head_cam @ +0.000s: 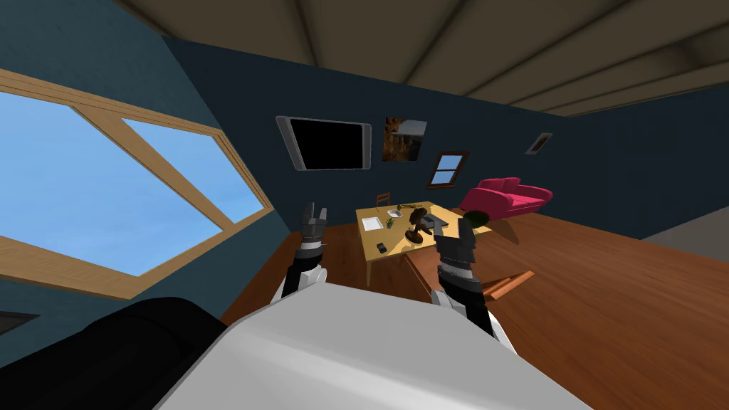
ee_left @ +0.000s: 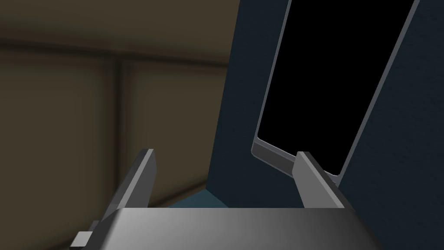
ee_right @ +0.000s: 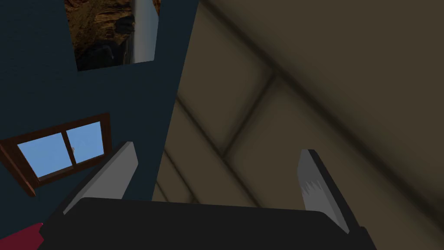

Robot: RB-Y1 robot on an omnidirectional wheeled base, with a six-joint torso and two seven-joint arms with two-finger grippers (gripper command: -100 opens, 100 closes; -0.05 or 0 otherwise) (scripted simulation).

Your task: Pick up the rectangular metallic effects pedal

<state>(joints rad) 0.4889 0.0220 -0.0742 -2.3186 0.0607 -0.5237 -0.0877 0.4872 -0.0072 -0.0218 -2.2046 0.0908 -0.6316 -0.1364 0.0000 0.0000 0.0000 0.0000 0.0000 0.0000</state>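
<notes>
Wooden worktop well ahead; dark box on it is probably the effects pedal. Approach step: drive closer. Left gripper and right gripper both released.

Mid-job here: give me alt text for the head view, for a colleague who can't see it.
A wooden table holding several small items stands ahead of the raised left end effector and right end effector. Behind it are a wall-mounted black screen and a pink sofa; a large window is on the left.
</notes>
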